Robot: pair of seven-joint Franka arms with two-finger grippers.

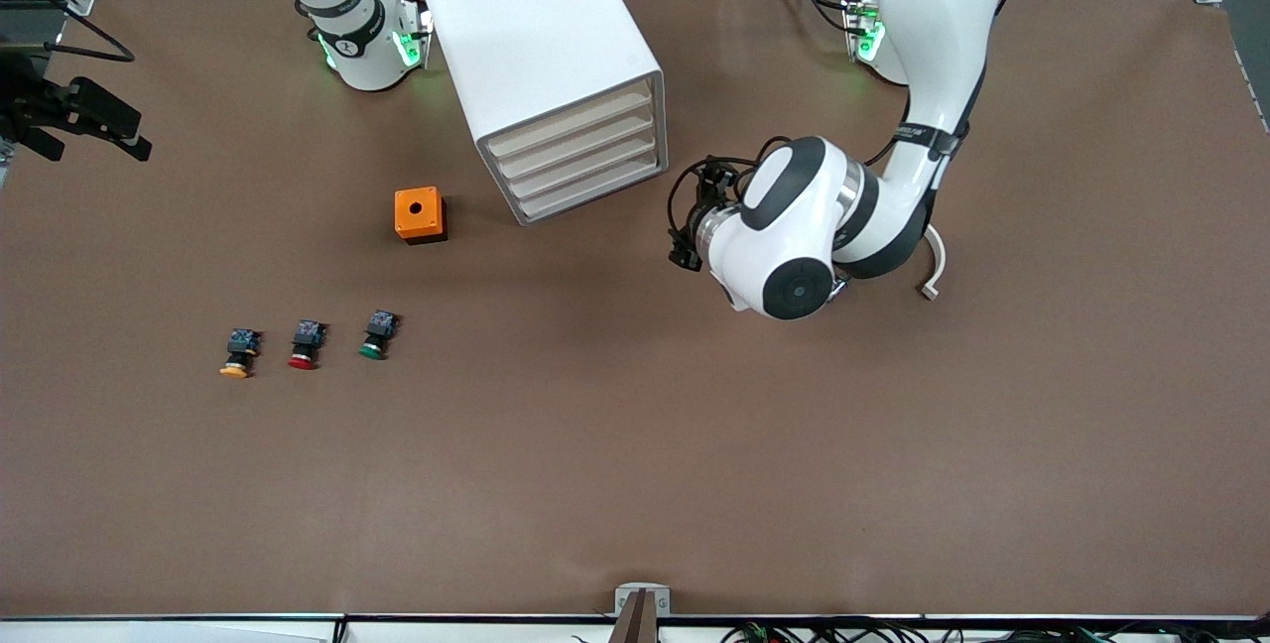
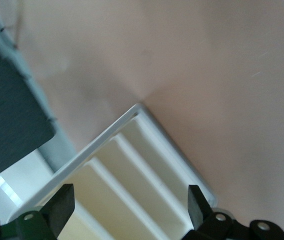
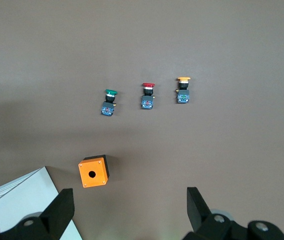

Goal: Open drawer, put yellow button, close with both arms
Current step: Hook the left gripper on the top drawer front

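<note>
- The small yellow-capped push-button [image 1: 236,355] with black body and blue rear block is lying on the brown bench [image 1: 635,484], nearest the front camera, at the right arm's end of a row of three.
- A red-capped button [image 1: 305,345] is lying just beside it, then a green-capped button [image 1: 375,335].
- An orange box with a round hole [image 1: 420,214] is sitting farther from the camera, near the large white rounded cabinet [image 1: 541,48].
- The uppermost cream-fronted drawer [image 1: 575,117] is sitting flush, shut.
- The left tool [image 1: 690,216] is hovering beside the cabinet's front, fingers [image 2: 62,205] spread and empty.
- The right tool [image 3: 129,210] is hanging high over the bench, fingers spread and empty.
</note>
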